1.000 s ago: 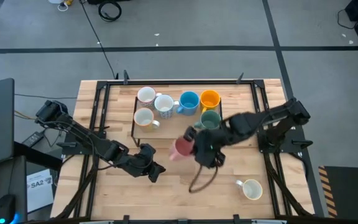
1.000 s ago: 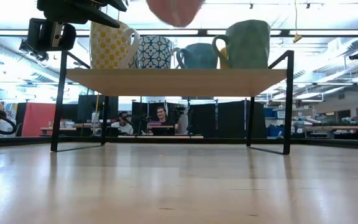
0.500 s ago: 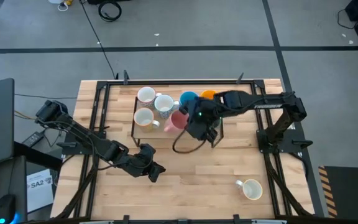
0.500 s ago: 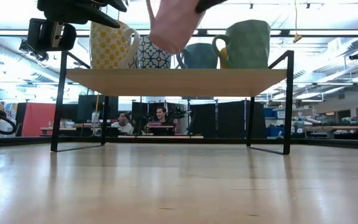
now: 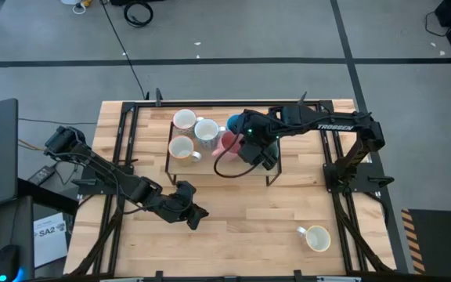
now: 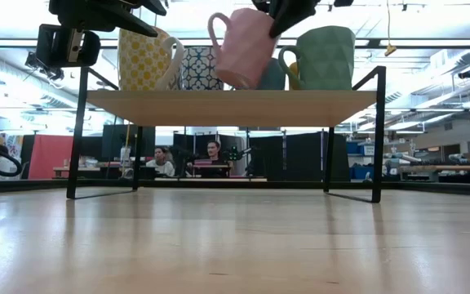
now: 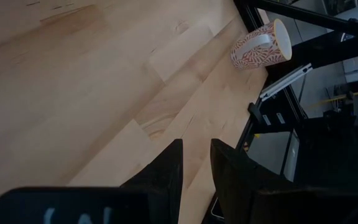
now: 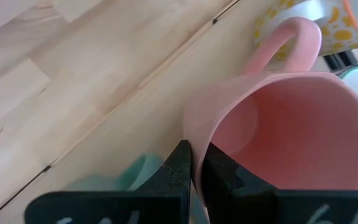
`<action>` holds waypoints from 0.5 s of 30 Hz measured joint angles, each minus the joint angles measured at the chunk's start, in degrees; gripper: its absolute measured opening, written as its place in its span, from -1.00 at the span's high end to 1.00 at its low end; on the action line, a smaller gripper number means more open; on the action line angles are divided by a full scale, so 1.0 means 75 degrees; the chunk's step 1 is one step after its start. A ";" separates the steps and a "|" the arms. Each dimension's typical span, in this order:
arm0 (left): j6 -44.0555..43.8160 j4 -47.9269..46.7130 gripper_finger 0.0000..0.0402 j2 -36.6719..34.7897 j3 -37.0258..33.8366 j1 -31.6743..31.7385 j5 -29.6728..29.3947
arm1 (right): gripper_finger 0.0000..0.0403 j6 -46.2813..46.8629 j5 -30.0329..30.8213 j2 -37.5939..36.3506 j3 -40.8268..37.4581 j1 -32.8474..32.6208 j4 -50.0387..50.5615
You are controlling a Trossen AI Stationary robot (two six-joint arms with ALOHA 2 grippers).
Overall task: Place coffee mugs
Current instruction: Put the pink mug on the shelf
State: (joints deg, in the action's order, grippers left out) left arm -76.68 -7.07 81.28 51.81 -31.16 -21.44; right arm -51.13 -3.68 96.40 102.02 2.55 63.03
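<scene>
Task mostly done. Right end effector, clenched on the rim of the pink mug, holds it tilted just above the shelf, between the patterned mugs and the green mug. One mug remains on the bench. Visible count: six shelved, one carried, one left. Left end effector waits slightly parted, empty.

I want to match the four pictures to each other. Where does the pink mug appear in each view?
High view: pink mug on the shelf rack, beside the right hand.
Low view: top centre, tilted above the shelf board, left of the green mug.
Left wrist view: not in it.
Right wrist view: fills the right side, its rim pinched by the hand.
Shared landmark: the shelf rack.
</scene>
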 joint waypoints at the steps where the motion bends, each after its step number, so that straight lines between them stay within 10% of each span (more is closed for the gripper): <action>1: 0.0000 0.0000 0.57 0.0000 0.0000 0.0000 0.0001 | 0.88 -0.0003 -0.0001 0.0000 0.0000 -0.0001 0.0043; 15: 0.0000 0.0000 0.57 0.0000 0.0000 0.0000 -0.0002 | 0.87 -0.0067 -0.0031 0.0000 0.0000 -0.0034 0.0817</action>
State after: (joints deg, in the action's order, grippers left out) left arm -76.69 -7.07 81.28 51.81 -31.16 -21.45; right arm -51.64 -3.92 96.40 102.02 2.29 69.16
